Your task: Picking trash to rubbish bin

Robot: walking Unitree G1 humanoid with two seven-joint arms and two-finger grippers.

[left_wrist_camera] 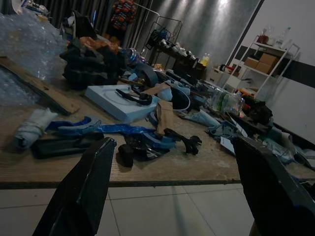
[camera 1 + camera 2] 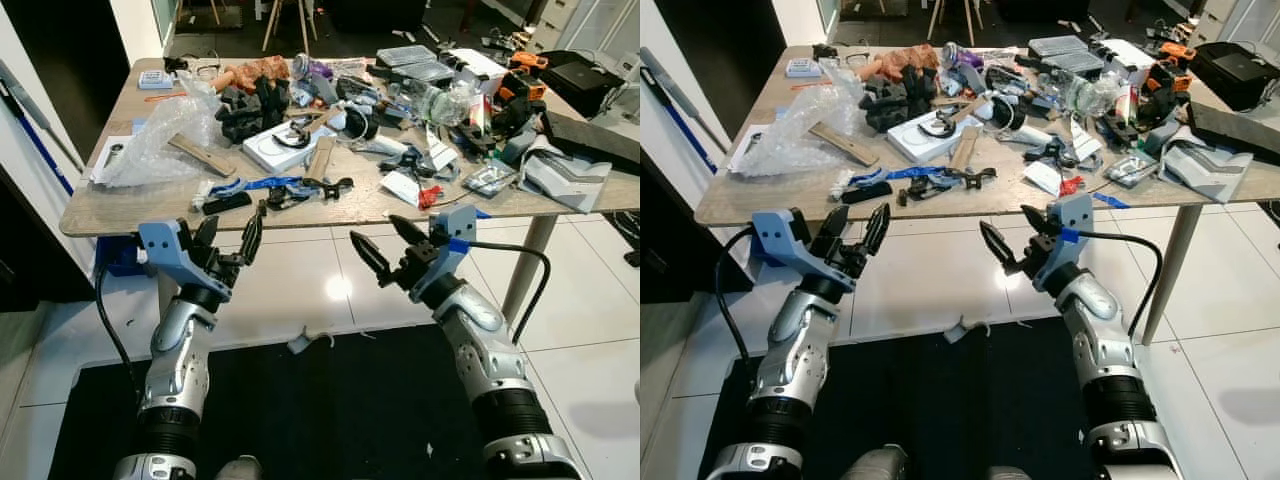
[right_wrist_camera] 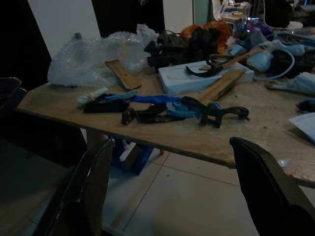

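Observation:
A wooden table (image 2: 120, 215) stands before me, heaped with tools and clutter. On its left part lies a crumpled sheet of bubble wrap (image 2: 160, 140) with a wooden strip on it. A clear plastic bottle (image 2: 440, 100) lies right of the middle, and a white paper roll (image 2: 203, 190) near the front edge. A small white scrap (image 2: 300, 343) rests on the floor at the mat's edge. My left gripper (image 2: 230, 238) and right gripper (image 2: 378, 240) are both open and empty, held just in front of and below the table's front edge.
A black mat (image 2: 330, 420) covers the floor under my arms, with white tiles beyond it. A blue box (image 2: 115, 255) sits under the table's left end. The table's leg (image 2: 525, 270) is at the right. A blue-handled pole (image 2: 30, 130) leans at the left.

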